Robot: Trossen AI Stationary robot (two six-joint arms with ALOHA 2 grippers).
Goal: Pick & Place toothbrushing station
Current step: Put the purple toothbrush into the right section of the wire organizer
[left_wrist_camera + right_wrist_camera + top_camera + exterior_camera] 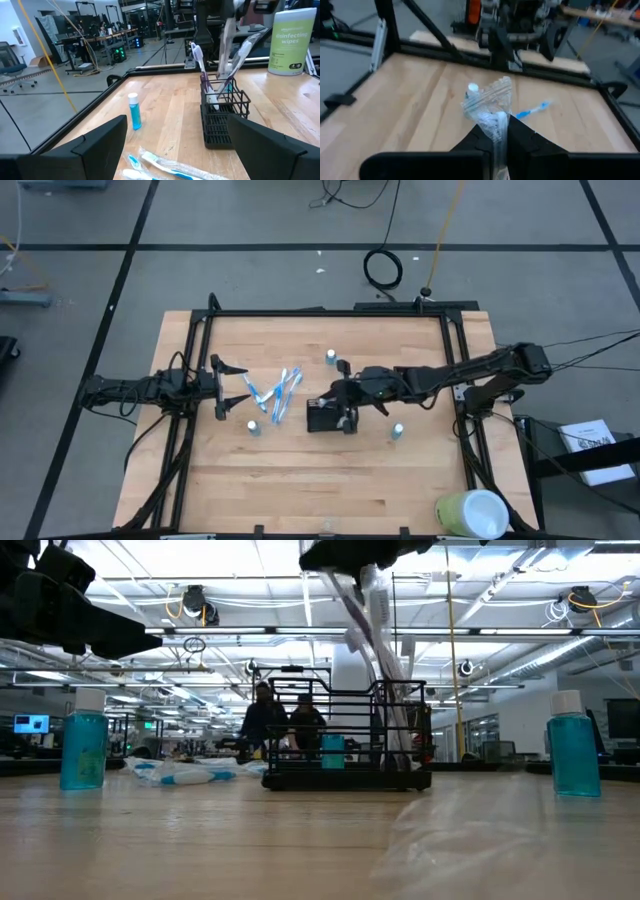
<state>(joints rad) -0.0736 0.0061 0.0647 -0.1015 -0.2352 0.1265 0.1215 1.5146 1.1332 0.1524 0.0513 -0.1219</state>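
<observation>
Toothbrushing station (326,418): small black wire-mesh holder, upright near the middle of the wooden counter (320,480), just under the right arm's reach. Low view shows it standing flat on the counter with wrapped brushes rising out of it at a lean. Left wrist view shows brush heads and a clear wrapper sticking up above its rim.

Right tool (349,418): over the right end of the station, fingers clamped on a toothbrush in clear plastic wrap (492,107). In the right wrist view the wrapper stands up from between the two dark fingers (527,142), which press on it from both sides. Cannot tell whether the brush's lower end touches the mesh.

Left tool (235,385): at the counter's left side, fingers spread apart, nothing between them. Well apart from the station.

Loose wrapped toothbrushes (275,392): a small pile, blue and white, lying flat between the left tool and the station.

Small blue bottles with white caps: one near the pile (254,427), one toward the far edge (330,357), one right of the station (398,431).

Canister of disinfecting wipes (470,515): at the counter's near right corner.

People show in the room behind, in the low view, dim and far.
</observation>
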